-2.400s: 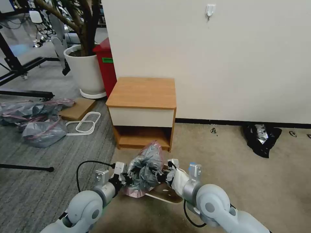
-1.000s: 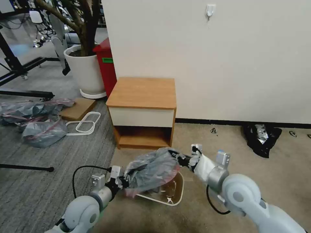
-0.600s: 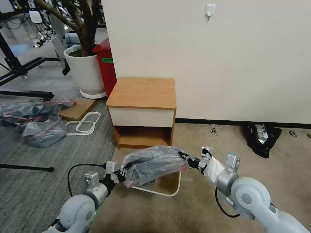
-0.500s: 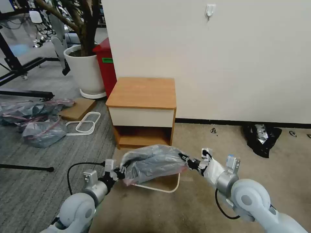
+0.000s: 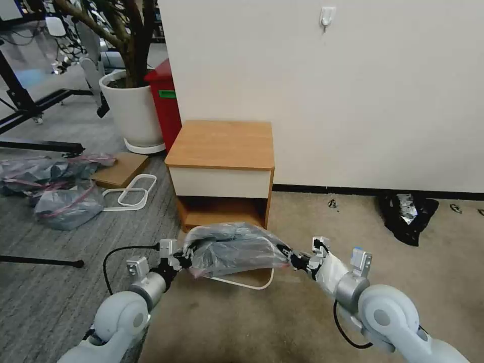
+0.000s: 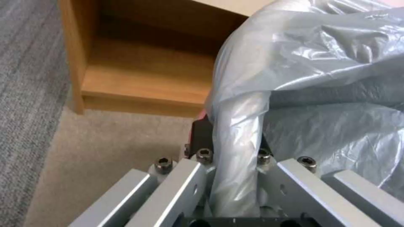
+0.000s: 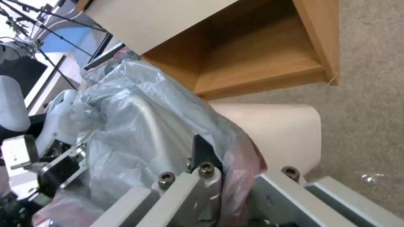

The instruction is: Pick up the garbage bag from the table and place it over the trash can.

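Both tools are clamped on opposite ends of the garbage bag (image 5: pixel 237 249), the left tool (image 5: pixel 182 260) and right tool (image 5: pixel 292 259) stretching it just above the beige trash can (image 5: pixel 252 284), which stands on the carpet in front of the table (image 5: pixel 220 143). The thin film may tear under tension, slip free, or miss the rim.

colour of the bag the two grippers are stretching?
The garbage bag is translucent grey with a pink rim band; the pink shows best in the right wrist view.
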